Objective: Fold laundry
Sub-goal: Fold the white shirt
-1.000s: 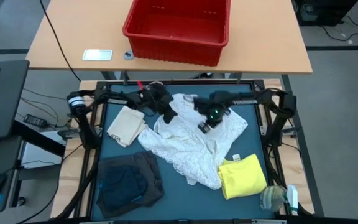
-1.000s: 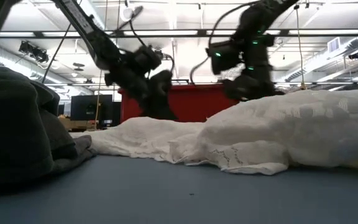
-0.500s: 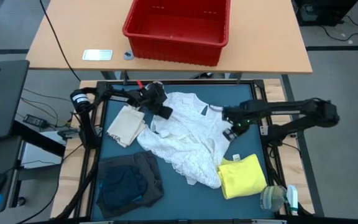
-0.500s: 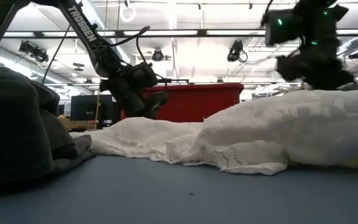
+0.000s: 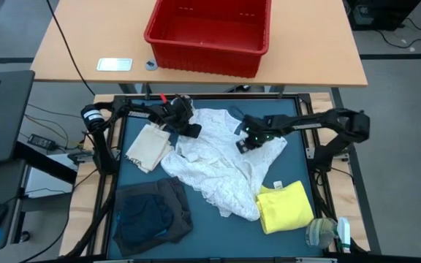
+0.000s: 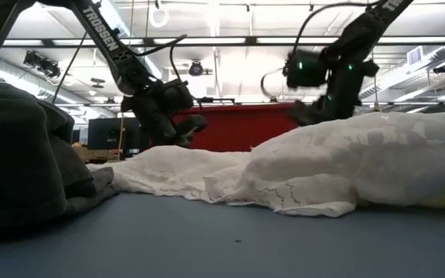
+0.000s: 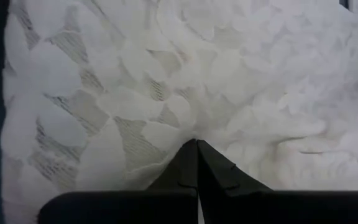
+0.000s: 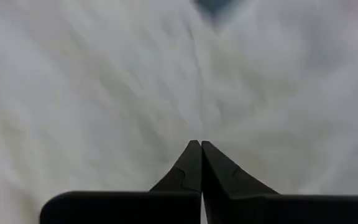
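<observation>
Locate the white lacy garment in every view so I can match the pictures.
High view: white lacy garment spread across the mat's middle.
Low view: fills the middle and right foreground.
Left wrist view: fills the frame beyond the shut left gripper.
Right wrist view: fills the frame, blurred.
Shared landmark: red bin, seen behind the garment in the low view.

Lacy garment lies between tote and long garment.

The lacy garment is white with an openwork leaf-like pattern; the long garment is bright yellow; the bin is red; the tote bag is cream; the folded pile looks dark grey, perhaps over navy.
</observation>
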Controlling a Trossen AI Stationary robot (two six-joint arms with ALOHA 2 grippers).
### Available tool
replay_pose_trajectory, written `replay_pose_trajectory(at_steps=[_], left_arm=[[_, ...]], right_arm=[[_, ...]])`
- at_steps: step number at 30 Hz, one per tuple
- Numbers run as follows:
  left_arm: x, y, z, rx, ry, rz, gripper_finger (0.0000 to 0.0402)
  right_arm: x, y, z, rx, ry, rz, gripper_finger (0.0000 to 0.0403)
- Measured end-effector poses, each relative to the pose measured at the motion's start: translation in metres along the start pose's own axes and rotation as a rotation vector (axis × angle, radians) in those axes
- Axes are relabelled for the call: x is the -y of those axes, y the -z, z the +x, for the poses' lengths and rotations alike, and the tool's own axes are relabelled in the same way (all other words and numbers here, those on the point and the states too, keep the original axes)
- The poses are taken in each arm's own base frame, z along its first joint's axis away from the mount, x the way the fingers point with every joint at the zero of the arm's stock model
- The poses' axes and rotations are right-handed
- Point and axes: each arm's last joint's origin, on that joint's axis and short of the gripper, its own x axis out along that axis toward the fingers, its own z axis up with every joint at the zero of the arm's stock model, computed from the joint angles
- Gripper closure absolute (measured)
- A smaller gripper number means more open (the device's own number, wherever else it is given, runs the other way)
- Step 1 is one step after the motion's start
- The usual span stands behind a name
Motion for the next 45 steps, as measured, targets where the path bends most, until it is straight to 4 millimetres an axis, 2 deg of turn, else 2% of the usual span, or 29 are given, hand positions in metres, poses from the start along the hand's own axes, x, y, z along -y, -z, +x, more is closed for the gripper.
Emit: replay_pose_trajectory(at_steps=[3, 5, 7, 11, 15, 20, 23, 27, 31, 37, 41, 45], left_arm=[[-0.003, -0.001, -0.001, -0.002, -0.006, -0.027, 0.0402], [-0.005, -0.002, -0.002, -0.004, -0.01, -0.043, 0.0401], [-0.005, -0.002, -0.002, -0.007, -0.014, -0.048, 0.0401], [-0.005, -0.001, -0.002, -0.007, -0.018, -0.061, 0.0401], [-0.005, -0.002, -0.002, -0.005, -0.015, -0.075, 0.0401], [0.0, -0.001, -0.01, 0.014, -0.002, -0.087, 0.0401], [0.009, -0.006, -0.022, 0.077, 0.05, -0.05, 0.0401], [0.022, -0.015, -0.028, 0.164, 0.175, 0.052, 0.0401], [0.042, -0.015, -0.028, 0.184, 0.332, 0.153, 0.0401], [0.063, 0.007, -0.018, 0.123, 0.354, 0.336, 0.0401], [0.056, 0.013, -0.009, 0.108, 0.207, 0.294, 0.0401], [0.035, 0.007, -0.011, 0.11, 0.06, 0.158, 0.0401]], right_arm=[[0.005, 0.018, 0.009, -0.175, 0.085, -0.069, 0.0398], [0.007, 0.034, 0.0, -0.299, 0.144, -0.133, 0.0398], [0.011, 0.056, -0.018, -0.412, 0.237, -0.184, 0.0398], [0.018, 0.089, -0.067, -0.49, 0.35, -0.268, 0.0398], [0.03, 0.107, -0.102, -0.447, 0.376, -0.235, 0.0398], [0.03, 0.1, -0.115, -0.194, 0.274, -0.109, 0.0398], [0.019, 0.079, -0.109, 0.045, 0.182, -0.057, 0.0398], [0.009, 0.046, -0.076, 0.168, 0.022, -0.021, 0.0398], [0.009, 0.034, -0.037, 0.086, -0.048, 0.003, 0.0398], [0.016, 0.04, -0.01, -0.095, 0.029, -0.077, 0.0398], [0.037, 0.028, 0.0, -0.142, 0.182, -0.065, 0.0398], [0.053, -0.005, -0.008, -0.056, 0.273, -0.02, 0.0398]])
